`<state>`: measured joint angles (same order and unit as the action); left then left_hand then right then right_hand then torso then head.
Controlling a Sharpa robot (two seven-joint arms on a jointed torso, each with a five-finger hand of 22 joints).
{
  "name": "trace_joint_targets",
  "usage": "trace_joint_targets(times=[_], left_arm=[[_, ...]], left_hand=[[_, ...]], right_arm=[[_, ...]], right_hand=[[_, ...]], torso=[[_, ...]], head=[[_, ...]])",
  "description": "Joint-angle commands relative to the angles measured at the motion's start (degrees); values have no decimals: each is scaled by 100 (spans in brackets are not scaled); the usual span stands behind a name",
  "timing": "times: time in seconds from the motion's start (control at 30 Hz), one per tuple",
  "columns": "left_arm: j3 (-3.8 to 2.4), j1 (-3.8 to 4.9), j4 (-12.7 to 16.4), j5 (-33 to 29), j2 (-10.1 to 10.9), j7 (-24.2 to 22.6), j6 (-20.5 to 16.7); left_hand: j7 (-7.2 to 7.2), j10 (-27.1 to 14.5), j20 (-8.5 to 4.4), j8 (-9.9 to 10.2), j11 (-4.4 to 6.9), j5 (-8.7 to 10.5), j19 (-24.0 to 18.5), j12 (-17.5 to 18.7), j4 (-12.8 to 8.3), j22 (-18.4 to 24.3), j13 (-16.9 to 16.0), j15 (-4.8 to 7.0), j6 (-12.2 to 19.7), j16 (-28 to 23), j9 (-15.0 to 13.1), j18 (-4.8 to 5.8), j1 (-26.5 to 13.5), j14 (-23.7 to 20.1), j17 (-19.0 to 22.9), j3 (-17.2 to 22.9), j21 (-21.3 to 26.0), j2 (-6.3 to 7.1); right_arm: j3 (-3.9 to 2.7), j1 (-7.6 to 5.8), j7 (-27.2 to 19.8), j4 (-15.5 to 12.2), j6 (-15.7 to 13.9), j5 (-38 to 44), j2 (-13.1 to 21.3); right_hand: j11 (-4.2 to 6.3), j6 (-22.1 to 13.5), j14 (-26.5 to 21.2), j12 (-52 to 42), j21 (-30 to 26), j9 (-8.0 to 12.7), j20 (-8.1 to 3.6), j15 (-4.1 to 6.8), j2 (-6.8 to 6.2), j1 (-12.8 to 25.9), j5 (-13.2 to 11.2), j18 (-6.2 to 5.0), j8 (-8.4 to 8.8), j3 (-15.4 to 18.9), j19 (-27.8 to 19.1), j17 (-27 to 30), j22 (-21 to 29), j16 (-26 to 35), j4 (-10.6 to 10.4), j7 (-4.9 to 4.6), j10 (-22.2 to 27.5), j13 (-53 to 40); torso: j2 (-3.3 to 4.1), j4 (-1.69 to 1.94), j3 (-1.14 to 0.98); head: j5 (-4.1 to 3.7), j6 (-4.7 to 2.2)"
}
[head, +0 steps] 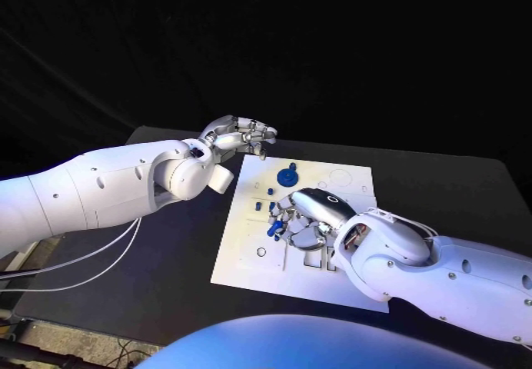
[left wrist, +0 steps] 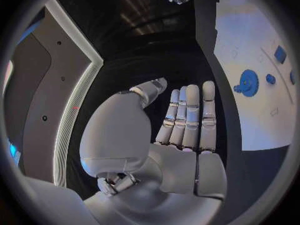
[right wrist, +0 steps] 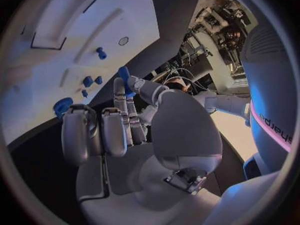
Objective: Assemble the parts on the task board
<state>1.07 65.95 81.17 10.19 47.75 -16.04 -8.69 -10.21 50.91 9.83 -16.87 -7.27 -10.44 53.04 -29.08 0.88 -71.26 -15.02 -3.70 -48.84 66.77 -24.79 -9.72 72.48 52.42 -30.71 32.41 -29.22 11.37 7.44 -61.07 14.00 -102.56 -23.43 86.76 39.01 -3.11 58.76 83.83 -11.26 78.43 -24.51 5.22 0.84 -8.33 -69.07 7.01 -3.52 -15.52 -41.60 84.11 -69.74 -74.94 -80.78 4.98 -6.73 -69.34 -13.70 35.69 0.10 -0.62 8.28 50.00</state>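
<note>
The white task board (head: 250, 257) lies in the middle of the black table. A blue gear (head: 286, 178) stands near its far edge, with small blue parts (head: 257, 206) beside it. My right hand (head: 305, 219) hovers over the board's middle. Its thumb and a finger pinch a small blue part (right wrist: 124, 76). The gear (right wrist: 62, 106) and loose blue parts (right wrist: 88, 81) show past those fingers. My left hand (head: 238, 134) is raised over the board's far left corner with bent fingers (left wrist: 190, 117) and holds nothing. The gear (left wrist: 248, 81) lies off to its side.
The board has rectangular slots (head: 316, 261) and a small ring (head: 261, 251) near its front. Bare black table (head: 166, 254) spreads to the left of the board and some of it (head: 443, 184) to the right. White cables (head: 78, 269) hang under my left arm.
</note>
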Motion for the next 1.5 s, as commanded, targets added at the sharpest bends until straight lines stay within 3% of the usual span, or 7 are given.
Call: trace_joint_targets(times=[0.03, 0.3, 0.5, 1.5], left_arm=[[-3, -2, 3, 6, -26, -39, 123], [-3, -6, -3, 7, -42, -34, 139], [-3, -10, -9, 7, -49, -33, 146], [-3, -12, -1, 11, -45, -22, 155]], left_hand=[[-15, 19, 16, -14, -15, -29, 24, 23, 13, 6, 9, -13, 34, -18, -6, -64, -10, 39, 5, -28, -12, -32], [-17, 11, 16, -22, -17, -39, 22, 27, 21, 8, 18, -15, 49, -17, -6, -64, -12, 36, 12, -29, -11, -41], [-17, 11, 16, -22, -17, -39, 22, 27, 21, 8, 18, -15, 49, -17, -6, -64, -12, 36, 12, -29, -11, -41], [-20, 6, 18, -33, -20, -46, 19, 29, 35, 11, 28, -18, 64, -17, -6, -63, -21, 31, 20, -37, -8, -47]], right_arm=[[9, 124, -185, 91, 175, 26, -101], [26, 311, -205, 343, 235, 104, -302], [34, 402, -204, 425, 256, 134, -406], [60, 500, 31, 727, 453, 508, -645]], right_hand=[[4, 30, 191, 40, -17, -412, -34, 36, 7, 60, 36, 99, -188, 22, 108, 0, -1171, 2, 6, -2, -49, 0], [5, 23, 190, 44, -19, -422, -34, 37, 9, 67, 63, 98, -191, 29, 107, 5, -1170, 4, 7, 0, -50, -4], [5, 19, 190, 46, -17, -426, -35, 37, 7, 71, 74, 99, -191, 34, 108, 7, -1171, 5, 7, 0, -49, -6], [3, -1, 188, 58, -34, -441, -35, 36, -2, 92, 102, 95, -190, 54, 100, 18, -1165, 12, 8, -2, -42, -13]], torso=[[9, 1, 8], [7, -3, 9], [7, -5, -6], [6, -8, -5]], head=[[38, 0], [56, 0], [79, 0], [109, 0]])
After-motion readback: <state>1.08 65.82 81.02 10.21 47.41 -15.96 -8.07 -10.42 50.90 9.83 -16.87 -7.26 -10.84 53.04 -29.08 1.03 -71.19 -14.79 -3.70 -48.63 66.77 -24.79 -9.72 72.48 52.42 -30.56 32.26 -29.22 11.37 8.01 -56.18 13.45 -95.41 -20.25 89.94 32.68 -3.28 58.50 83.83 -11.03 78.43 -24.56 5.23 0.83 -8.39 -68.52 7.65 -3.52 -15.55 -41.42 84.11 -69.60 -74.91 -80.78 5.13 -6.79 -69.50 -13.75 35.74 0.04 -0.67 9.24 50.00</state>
